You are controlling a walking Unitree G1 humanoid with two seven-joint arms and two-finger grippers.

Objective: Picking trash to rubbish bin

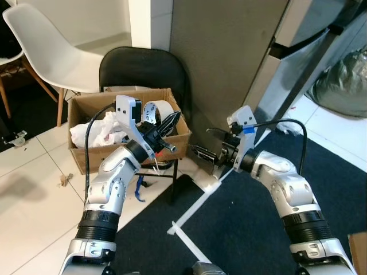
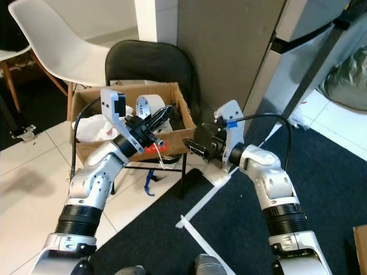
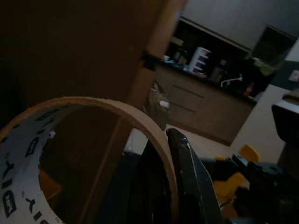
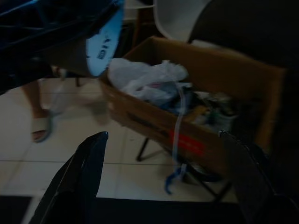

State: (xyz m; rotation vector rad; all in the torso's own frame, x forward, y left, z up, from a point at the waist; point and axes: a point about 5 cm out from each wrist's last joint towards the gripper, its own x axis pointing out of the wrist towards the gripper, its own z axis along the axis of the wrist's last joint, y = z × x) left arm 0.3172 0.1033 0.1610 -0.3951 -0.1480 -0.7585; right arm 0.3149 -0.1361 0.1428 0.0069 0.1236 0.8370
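Your left gripper [image 1: 166, 123] is clamping a roll of tape [image 1: 159, 110] by its cardboard ring, holding it over the open cardboard box [image 1: 80, 106] at the far right corner. The left wrist view is giving you the close look: one black finger [image 3: 191, 179] is pressing against the outside of the tape's brown core, with a printed white surface lining the inside of the ring, and a kitchen counter [image 3: 205, 100] is sitting dim in the distance. The head views are showing you what the wrist cannot: the box is resting on the seat of a black folding chair [image 1: 143, 66] and is carrying crumpled white paper [image 1: 100, 132] on its left side.

Your right gripper [image 2: 192, 146] is hovering just beside the box's right front corner, fingers spread wide with nothing between them. Its wrist view is looking across the box front, picking out a red label [image 4: 187, 142], a strip of blue ribbon [image 4: 175, 175] dangling below, and a person's sandalled foot [image 4: 41, 126] on the white tiles. A white chair [image 1: 51, 51] is standing behind, and a grey bin bag [image 1: 344, 83] is lying well apart to the right.
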